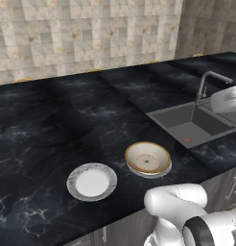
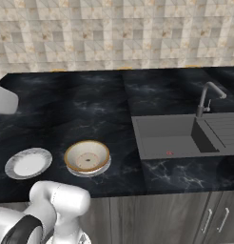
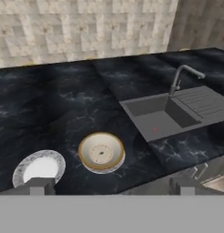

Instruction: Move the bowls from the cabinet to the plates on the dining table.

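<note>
sink (image 2: 171, 138): grey inset basin with a ridged drainer at its right | tap (image 2: 208, 97): curved metal spout just behind sink | wall tiles (image 2: 114, 33): beige mottled, well behind sink | cupboard doors (image 2: 185, 219): grey wood-grain, bar handles, below sink

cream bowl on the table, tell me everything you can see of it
The cream bowl is shallow and round, with an orange-tan rim and a ringed centre. It looks ceramic. It sits upright and empty on a grey speckled plate, on the black marble-look dining table, between the bare plate and the sink.
</note>
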Available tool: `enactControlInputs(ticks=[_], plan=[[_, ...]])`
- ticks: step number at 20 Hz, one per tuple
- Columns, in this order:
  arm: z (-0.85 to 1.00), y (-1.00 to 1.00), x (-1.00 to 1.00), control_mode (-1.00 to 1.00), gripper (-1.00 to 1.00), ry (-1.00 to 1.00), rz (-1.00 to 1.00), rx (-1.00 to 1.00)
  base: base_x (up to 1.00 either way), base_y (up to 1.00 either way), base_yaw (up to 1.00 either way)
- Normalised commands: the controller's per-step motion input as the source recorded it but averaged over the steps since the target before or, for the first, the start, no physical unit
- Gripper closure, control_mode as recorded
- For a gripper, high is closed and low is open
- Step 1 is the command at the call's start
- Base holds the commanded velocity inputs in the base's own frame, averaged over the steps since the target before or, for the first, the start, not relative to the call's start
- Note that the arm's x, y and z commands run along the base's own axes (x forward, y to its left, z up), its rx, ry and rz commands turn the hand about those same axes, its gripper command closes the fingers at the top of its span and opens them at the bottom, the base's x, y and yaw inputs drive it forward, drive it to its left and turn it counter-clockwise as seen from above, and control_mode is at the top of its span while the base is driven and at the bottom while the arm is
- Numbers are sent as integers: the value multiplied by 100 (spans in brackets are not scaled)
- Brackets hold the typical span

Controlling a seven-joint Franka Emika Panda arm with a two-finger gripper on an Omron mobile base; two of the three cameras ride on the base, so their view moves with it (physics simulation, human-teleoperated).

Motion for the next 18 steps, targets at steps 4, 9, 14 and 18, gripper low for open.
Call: enactControlInputs(ticks=[4,9,14,18], plan=[[0,-7,-11,-100,-100,0,16,24,0,0,0],[0,0,-6,100,-100,-3,5,2,-6,3,5],[0,0,0,100,-100,0,0,0,-35,68,4],[0,0,0,100,-100,0,0,0,-78,97,3]])
